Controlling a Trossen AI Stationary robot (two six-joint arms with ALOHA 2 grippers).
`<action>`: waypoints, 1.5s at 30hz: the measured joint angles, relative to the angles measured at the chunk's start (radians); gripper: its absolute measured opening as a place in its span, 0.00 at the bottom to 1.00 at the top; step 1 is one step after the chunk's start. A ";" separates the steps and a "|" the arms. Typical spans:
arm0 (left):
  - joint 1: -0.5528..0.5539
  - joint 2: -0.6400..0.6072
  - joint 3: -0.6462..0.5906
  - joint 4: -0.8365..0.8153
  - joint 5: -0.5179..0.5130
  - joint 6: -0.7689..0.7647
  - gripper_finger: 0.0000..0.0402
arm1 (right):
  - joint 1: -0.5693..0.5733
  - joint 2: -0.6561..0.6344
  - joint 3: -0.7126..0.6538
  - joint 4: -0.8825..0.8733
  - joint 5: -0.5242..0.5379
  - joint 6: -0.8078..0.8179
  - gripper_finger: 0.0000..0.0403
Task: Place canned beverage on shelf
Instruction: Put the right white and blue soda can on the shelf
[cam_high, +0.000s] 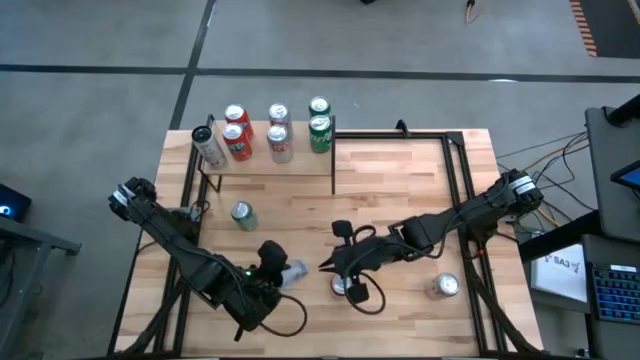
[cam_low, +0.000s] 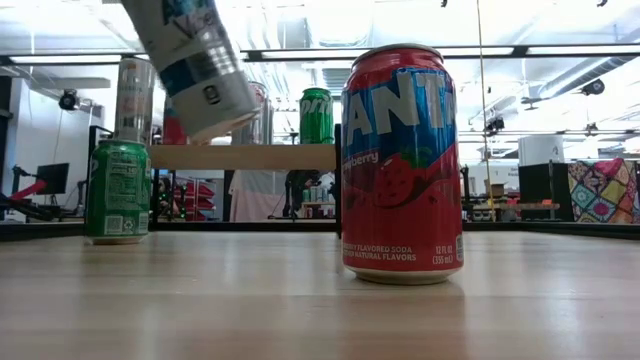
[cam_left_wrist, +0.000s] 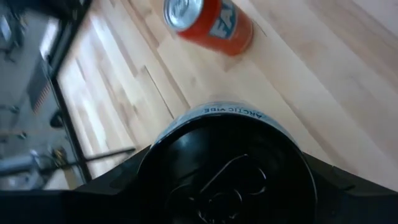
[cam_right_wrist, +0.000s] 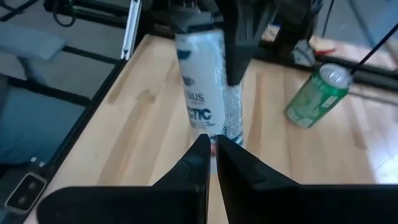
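Left gripper, near the tabletop's near edge left of centre, holds a white can clear of the wood; in the low view this can hangs tilted in the air. In the left wrist view the can's dark end fills the space between the gripper's fingers, the jaws standing fairly wide around it. In the right wrist view the same white can is clamped by the left arm's dark fingers.

Right gripper, just right of the white can near the centre of the near edge, has its fingers pressed together, holding nothing. A red can stands upright on the tabletop just beside it, large in the low view.

A green can stands upright on the tabletop left of centre, apart from both grippers. A further can stands near the right end of the near edge.

The shelf stands at the far left corner. On it are two red cans, two silvery cans, two green cans and one pale can at its left end, which appears to lean.
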 joint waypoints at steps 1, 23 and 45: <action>0.003 0.000 0.000 0.012 -0.002 0.022 0.63 | -0.005 0.000 0.000 -0.009 -0.018 0.005 0.04; 0.018 0.001 -0.002 0.029 -0.019 0.157 0.64 | -0.037 0.000 0.004 0.064 -0.033 0.016 0.41; 0.019 0.002 -0.001 0.034 -0.016 0.161 0.64 | -0.098 0.126 0.038 0.065 -0.152 0.016 0.86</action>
